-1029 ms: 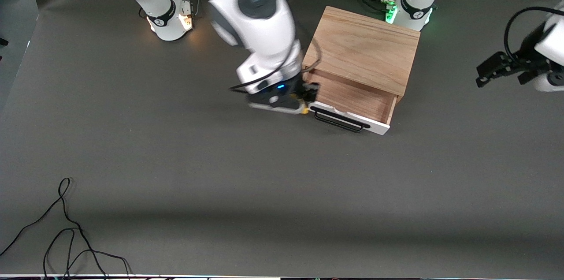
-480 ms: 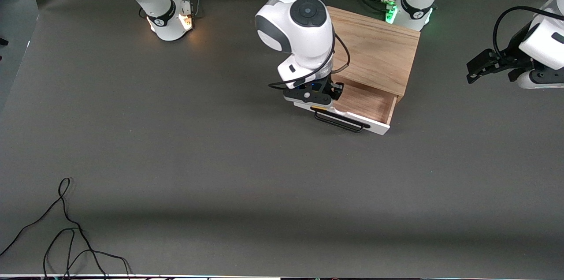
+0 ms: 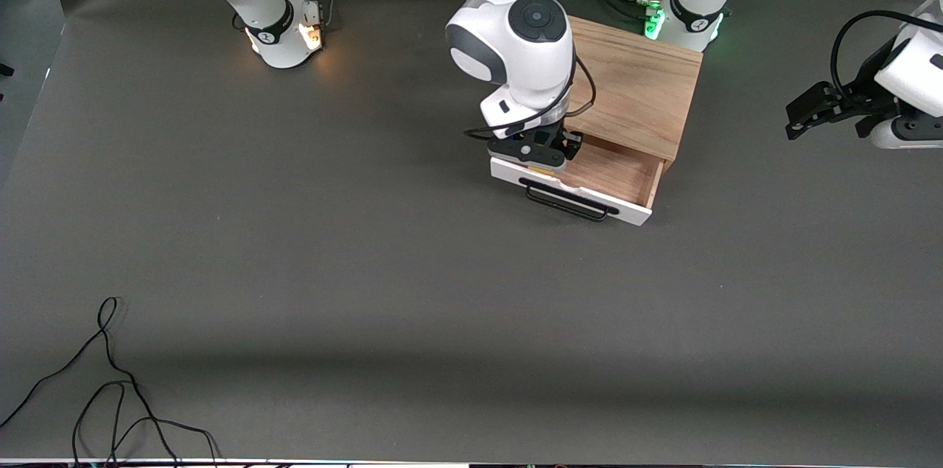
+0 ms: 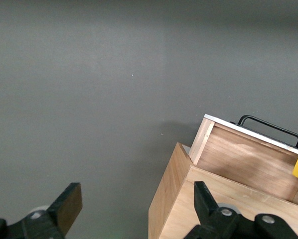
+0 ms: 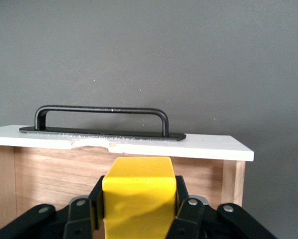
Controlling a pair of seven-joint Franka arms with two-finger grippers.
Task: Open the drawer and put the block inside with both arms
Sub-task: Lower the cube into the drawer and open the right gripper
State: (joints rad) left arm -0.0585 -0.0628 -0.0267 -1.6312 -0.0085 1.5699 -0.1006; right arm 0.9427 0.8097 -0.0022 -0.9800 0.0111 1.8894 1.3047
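Block [image 5: 138,191] sits clamped between my right gripper's [image 3: 536,156] fingers [image 5: 186,209], frame centre, over the open drawer [image 3: 615,175]; my left gripper [image 3: 829,111] waits spread, right edge.

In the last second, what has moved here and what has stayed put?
The right gripper, shut on the small yellow block, swung from beside the white-fronted wooden drawer to over its open interior. The left gripper shifted only slightly, open, over the table's left-arm end. Drawer and light oak cabinet stayed as they were.
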